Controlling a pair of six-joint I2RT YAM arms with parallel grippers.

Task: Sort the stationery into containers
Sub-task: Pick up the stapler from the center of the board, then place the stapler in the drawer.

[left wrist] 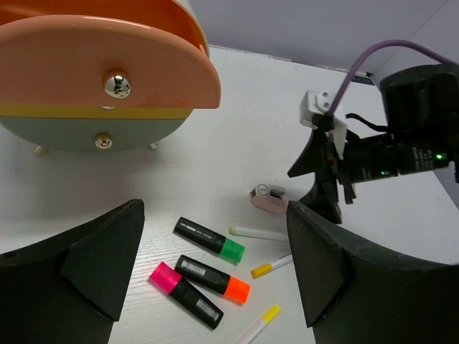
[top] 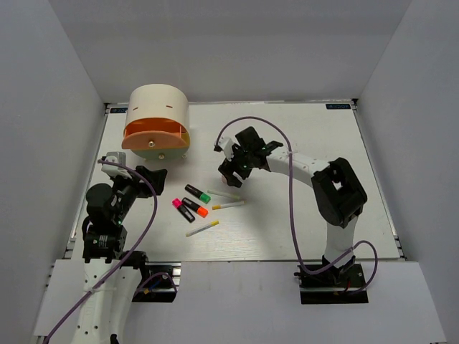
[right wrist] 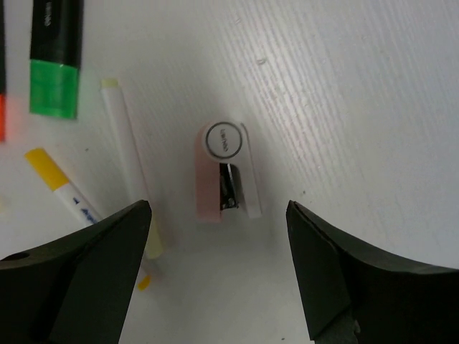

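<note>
Judged from how things lie, the sorting has barely begun, as every piece of stationery in view is out on the table (top: pixel 308 215).

At the left, the left gripper (top: pixel 152 177) hangs well above the table surface with its jaws spread wide and nothing between them. It faces the organiser (top: pixel 158 115), which sits at the far left of the table. Its top orange drawer (left wrist: pixel 107 72) appears to stand out ahead of the greenish drawer (left wrist: pixel 86 132) beneath, so it may be open to receive something. Whether anything lies inside cannot be told from these views.

To the right of that gripper, the three highlighters form a loose cluster. The pink highlighter (top: pixel 182 209) and the orange highlighter (top: pixel 195 208) lie side by side, and the green highlighter (top: pixel 197 193) lies just beyond them. The three thin sticks (top: pixel 228 206) lie scattered beside and below the cluster, apart from one another.

Further right, the eraser-like piece (right wrist: pixel 226 172) lies flat on the table, just beside the end of one white stick. The right gripper (top: pixel 234 172) is poised directly over it — jaws wide open, one finger on either side, with clear gaps and no contact.

So all seven visible items are left to place, and the eraser-like piece looks to be the first candidate. The grasp itself is not yet made.
</note>
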